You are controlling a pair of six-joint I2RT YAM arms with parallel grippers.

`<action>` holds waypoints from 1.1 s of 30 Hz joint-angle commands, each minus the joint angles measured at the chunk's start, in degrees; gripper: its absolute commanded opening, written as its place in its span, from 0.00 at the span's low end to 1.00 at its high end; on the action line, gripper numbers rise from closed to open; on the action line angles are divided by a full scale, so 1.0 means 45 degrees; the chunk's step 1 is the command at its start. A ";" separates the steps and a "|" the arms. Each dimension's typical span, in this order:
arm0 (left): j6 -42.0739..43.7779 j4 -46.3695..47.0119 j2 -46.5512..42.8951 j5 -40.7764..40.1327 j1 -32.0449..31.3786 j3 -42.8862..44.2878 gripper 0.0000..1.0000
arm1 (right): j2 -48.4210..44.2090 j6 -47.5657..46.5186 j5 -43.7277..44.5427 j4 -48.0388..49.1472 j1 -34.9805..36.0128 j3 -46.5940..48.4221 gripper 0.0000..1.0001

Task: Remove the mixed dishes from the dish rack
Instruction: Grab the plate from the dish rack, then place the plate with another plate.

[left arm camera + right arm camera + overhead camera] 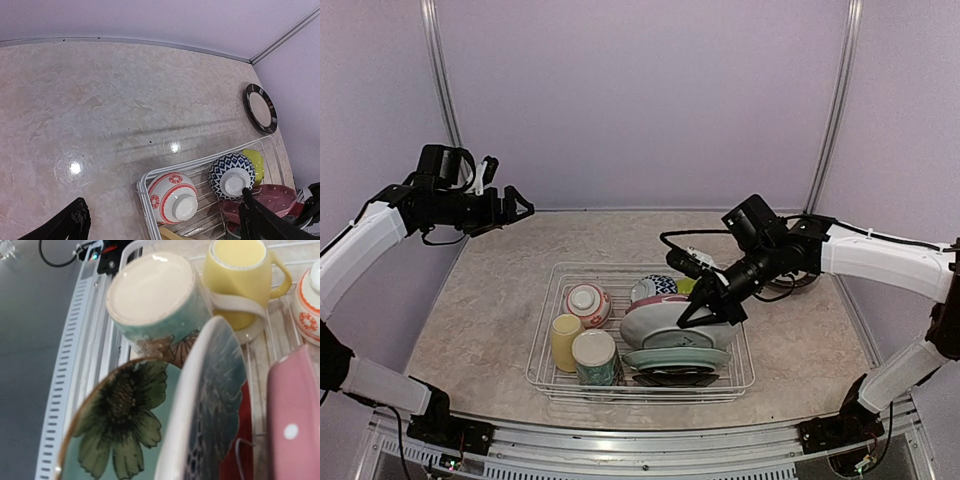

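Observation:
The dish rack [548,372] holds the mixed dishes: a red-patterned bowl [588,303], a pale yellow mug [565,341], a floral cup [595,357], a black-and-white bowl [657,286], a lime-green bowl [687,285], and maroon [655,301], grey-white [655,328], teal [677,358] and black [675,379] plates. My right gripper [708,310] is down at the grey-white plate's upper rim [200,390], between the teal plate [120,440] and the maroon plate [295,425]. Its fingers are visible. My left gripper [517,205] is open and empty, high over the table left of the rack.
A black-rimmed plate [260,107] lies on the table right of the rack, behind my right arm. The red-patterned bowl [172,197] and black-and-white bowl [231,176] sit upside down at the rack's back. A metal rail [75,365] runs along the table's front edge.

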 commanded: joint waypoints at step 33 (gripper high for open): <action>0.0152 -0.0225 0.0181 -0.0278 -0.0492 0.0214 0.99 | -0.3352 0.6314 -0.1606 0.6664 0.0208 0.1140 0.00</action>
